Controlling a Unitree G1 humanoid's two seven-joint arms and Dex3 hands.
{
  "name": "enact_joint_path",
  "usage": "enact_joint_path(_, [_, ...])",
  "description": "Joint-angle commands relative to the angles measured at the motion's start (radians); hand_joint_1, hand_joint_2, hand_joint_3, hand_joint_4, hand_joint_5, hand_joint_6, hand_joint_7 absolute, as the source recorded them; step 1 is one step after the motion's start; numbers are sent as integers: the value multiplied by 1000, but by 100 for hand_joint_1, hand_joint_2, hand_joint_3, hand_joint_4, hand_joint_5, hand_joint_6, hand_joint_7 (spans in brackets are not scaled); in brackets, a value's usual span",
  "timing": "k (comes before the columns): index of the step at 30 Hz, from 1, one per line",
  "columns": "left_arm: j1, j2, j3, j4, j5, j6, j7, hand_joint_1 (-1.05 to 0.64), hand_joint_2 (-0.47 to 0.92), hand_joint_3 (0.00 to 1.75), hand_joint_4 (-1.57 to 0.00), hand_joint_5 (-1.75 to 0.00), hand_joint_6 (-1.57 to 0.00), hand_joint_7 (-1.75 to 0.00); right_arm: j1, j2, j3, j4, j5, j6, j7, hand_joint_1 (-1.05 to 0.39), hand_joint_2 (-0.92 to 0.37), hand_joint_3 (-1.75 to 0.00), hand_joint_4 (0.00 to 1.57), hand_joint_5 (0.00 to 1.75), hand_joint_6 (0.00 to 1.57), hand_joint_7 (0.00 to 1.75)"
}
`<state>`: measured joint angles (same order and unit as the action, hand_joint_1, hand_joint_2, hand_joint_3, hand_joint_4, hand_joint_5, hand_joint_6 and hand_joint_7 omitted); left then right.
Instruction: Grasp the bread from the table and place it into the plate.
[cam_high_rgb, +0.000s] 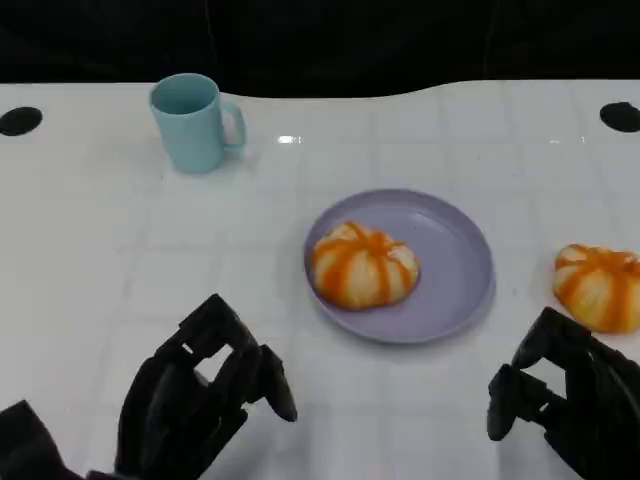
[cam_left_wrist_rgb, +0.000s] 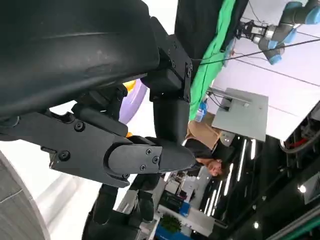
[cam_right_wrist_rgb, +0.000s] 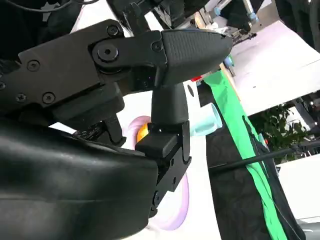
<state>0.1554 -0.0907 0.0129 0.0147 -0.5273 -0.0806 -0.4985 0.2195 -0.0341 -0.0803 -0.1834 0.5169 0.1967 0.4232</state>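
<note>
White table (cam_high_rgb: 120, 260) holds a purple plate (cam_high_rgb: 455, 275) with one bread (cam_high_rgb: 363, 265) inside, another bread (cam_high_rgb: 600, 285) beside it, and a blue mug (cam_high_rgb: 193, 122), while the left hand (cam_high_rgb: 205, 385) and right hand (cam_high_rgb: 565, 400) hang empty with fingers closed.

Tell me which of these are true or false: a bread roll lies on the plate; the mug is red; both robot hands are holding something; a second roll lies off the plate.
1. A bread roll lies on the purple plate. True.
2. The mug is red. False: it is light blue.
3. Both hands hold something. False: the left hand and the right hand hold nothing.
4. A second roll lies on the table off the plate, near the right hand. True.
</note>
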Motion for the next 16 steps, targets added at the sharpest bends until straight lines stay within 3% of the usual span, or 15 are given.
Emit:
enact_joint_path(1, [4, 12, 20, 12, -3, 11, -4, -56, 92, 40, -83, -175, -59, -175, 6, -9, -10, -9, 1, -6, -3, -58, -92, -35, 73, 175, 61, 157])
enact_joint_path(16, [-9, 26, 20, 23, 10, 39, -21, -58, 92, 35, -84, -175, -61, -175, 3, -5, -8, -6, 3, -5, -11, -58, -92, -32, 74, 175, 62, 156])
